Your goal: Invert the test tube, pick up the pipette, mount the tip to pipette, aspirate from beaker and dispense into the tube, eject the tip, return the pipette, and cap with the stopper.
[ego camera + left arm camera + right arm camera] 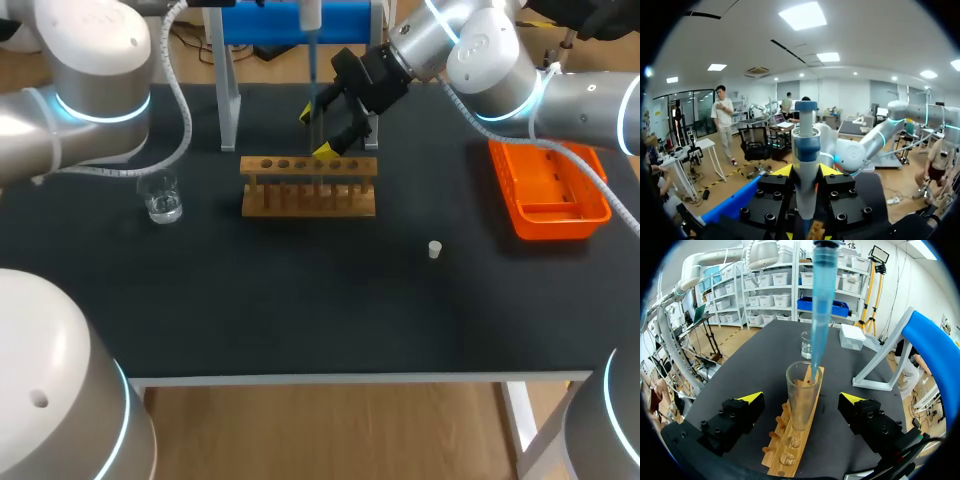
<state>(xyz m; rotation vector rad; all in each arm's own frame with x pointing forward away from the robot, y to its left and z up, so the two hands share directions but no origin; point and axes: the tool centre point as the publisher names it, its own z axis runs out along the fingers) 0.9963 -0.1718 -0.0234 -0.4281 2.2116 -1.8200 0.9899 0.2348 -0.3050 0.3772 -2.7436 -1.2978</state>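
my left tool (806, 172) is clamped on the pipette (806, 140), both fingers pressing its body and holding it upright. its tip (820, 305) hangs with the point just inside the mouth of the tube (801, 390), which stands in the rack (790, 452). my right tool (801, 401) is spread wide, one finger on either side of the tube, touching nothing. so i judge the dispense step is in hand; whether any liquid is in the tube i cannot tell. the next move calls for emptying the tip, then lifting straight up so it clears the rim without tipping the tube. the beaker (162, 198), stopper (434, 249) and tray (550, 190) sit apart on the tabletop (300, 300)
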